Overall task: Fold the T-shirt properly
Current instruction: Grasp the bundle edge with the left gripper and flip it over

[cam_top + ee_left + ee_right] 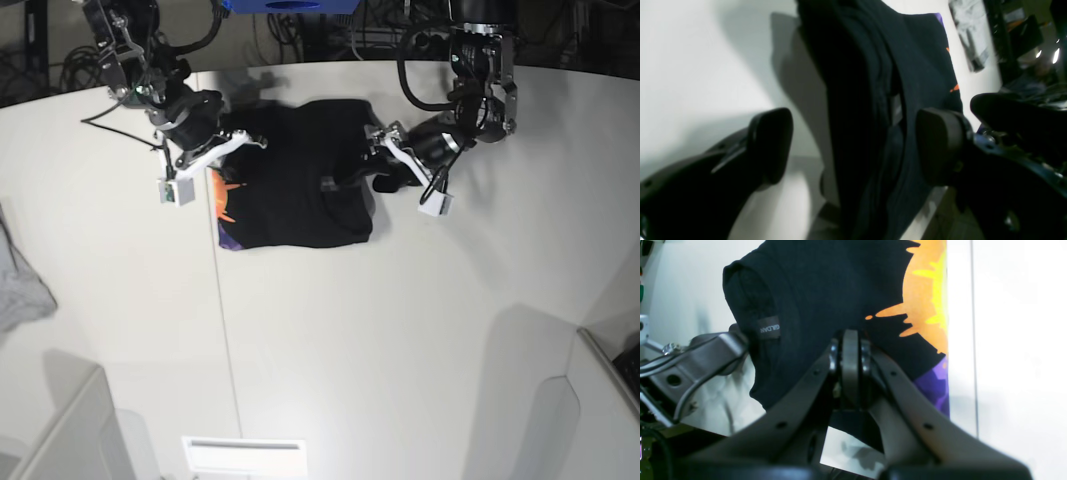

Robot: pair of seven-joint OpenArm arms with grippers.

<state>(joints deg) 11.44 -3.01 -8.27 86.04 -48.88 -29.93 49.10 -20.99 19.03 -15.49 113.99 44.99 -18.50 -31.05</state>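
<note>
The black T-shirt (pixel 295 190) lies folded on the white table (pixel 400 330), its orange and purple print (pixel 927 306) along one edge and its neck label (pixel 770 328) showing. My left gripper (pixel 855 146) is open, and the edge of the T-shirt (pixel 860 100) lies below its fingers (pixel 770 146). In the base view the left gripper (pixel 355 160) is over the shirt's right side. My right gripper (pixel 850 340) is shut, its tips above the cloth near the print. In the base view the right gripper (pixel 258 141) is at the shirt's upper left. No cloth shows between its pads.
A small grey cloth (pixel 20 285) lies at the table's left edge. A seam (pixel 222 340) runs down the tabletop. Pale box walls stand at the front left (pixel 70 430) and right (pixel 600 390). Cables and dark equipment (pixel 330 25) crowd the far edge.
</note>
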